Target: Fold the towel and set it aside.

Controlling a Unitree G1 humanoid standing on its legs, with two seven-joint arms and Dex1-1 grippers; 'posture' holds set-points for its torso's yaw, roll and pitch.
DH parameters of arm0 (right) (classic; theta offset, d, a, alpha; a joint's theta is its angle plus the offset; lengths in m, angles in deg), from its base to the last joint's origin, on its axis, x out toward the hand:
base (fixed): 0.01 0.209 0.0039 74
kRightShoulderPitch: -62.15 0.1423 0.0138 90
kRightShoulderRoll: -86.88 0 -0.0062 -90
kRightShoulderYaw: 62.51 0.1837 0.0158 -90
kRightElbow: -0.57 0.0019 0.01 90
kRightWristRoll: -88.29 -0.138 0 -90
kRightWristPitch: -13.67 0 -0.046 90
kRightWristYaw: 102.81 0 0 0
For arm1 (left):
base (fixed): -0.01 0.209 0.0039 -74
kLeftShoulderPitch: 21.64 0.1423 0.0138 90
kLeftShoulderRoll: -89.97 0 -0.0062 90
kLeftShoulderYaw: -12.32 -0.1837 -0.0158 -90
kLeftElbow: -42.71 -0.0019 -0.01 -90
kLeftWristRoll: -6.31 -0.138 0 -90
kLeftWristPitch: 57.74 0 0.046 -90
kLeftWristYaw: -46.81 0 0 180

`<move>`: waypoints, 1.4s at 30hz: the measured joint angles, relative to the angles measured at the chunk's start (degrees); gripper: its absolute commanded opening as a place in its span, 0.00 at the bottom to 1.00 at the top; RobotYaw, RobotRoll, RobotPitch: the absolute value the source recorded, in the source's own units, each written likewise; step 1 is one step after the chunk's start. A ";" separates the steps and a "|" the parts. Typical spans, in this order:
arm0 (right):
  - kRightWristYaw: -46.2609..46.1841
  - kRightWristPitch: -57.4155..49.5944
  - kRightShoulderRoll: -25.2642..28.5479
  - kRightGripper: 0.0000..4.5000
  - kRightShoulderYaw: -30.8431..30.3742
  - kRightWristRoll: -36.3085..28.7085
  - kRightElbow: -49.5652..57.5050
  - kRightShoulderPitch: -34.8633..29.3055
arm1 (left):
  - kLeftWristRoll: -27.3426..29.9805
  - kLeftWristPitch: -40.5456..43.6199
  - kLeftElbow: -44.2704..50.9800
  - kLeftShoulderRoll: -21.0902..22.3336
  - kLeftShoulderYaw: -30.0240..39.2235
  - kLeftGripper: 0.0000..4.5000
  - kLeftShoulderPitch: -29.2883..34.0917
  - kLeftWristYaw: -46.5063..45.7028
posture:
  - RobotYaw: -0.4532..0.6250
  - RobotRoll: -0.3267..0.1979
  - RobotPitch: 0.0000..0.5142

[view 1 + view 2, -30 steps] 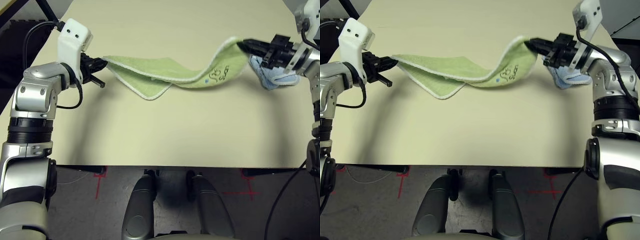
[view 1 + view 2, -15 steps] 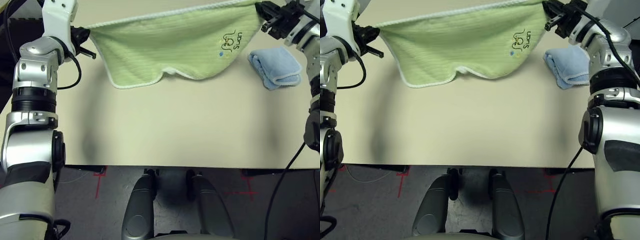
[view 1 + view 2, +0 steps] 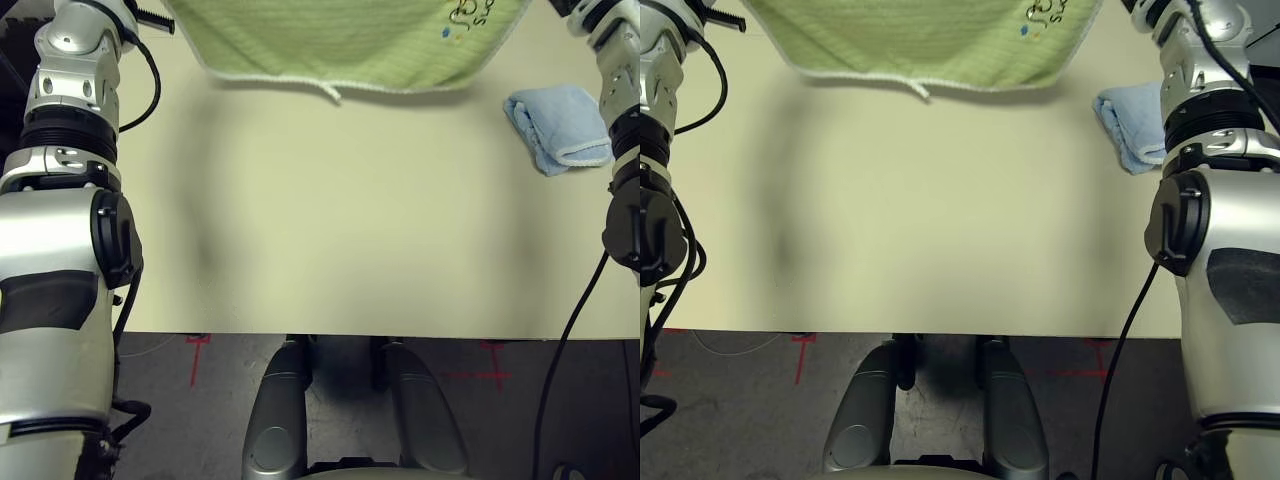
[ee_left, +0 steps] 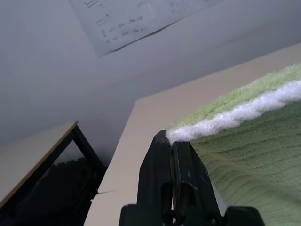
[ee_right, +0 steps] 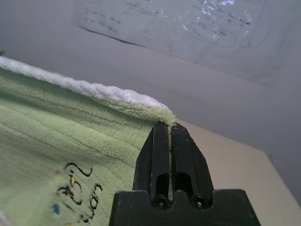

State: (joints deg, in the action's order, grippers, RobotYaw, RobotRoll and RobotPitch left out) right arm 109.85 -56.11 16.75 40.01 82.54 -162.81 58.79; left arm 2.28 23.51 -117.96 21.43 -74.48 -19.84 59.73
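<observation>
Hanging above the far part of the counter [image 3: 330, 230], the towel [image 3: 340, 40] is stretched between the robot's two raised arms, its lower hem with the white stitched edging sagging in a shallow curve just clear of the pale surface. Dark handwriting and a blue dot [image 3: 446, 32] sit near the corner on the robot's right. In the left wrist view the left fingers [image 4: 172, 141] are pressed together on a corner of the towel, the white edging [image 4: 235, 115] running away from their tips and the green terry falling below it. In the right wrist view the right fingers [image 5: 168, 129] are likewise closed tight on the opposite corner, with the edging leading off along the top and the handwriting visible on the cloth beneath. A smaller light blue folded towel [image 3: 560, 125] lies on the counter on the robot's right side, apart from the hanging towel. Behind the counter a grey wall carries a whiteboard [image 5: 188, 28] with faint writing.
</observation>
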 measured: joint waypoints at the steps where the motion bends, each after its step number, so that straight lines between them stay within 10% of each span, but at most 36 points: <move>1: 3.01 -0.20 0.41 0.00 0.83 -0.82 0.00 -1.11 | 0.00 0.44 0.00 0.20 0.03 0.01 0.74 1.69 | 0.44 0.62 0.69; 10: 34.31 -6.33 4.54 0.00 -0.55 -2.63 3.41 -17.12 | 0.18 19.22 20.17 9.67 -8.00 0.01 26.34 42.64 | 0.44 0.62 0.75; 29: 52.70 -6.90 11.93 0.00 -9.68 3.48 7.99 -18.73 | 3.03 35.22 43.18 25.73 -13.41 0.01 30.95 76.37 | 0.45 0.62 0.75; 42: 59.32 2.53 14.99 0.00 -19.44 6.14 7.63 -19.45 | 13.24 34.34 47.07 34.57 -27.27 0.01 28.43 79.12 | 0.46 0.62 0.72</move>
State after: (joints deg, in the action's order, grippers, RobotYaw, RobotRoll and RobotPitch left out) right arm 169.17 -53.58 31.74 20.56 88.68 -155.19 39.34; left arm 15.52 57.84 -70.89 56.00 -101.75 8.59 138.85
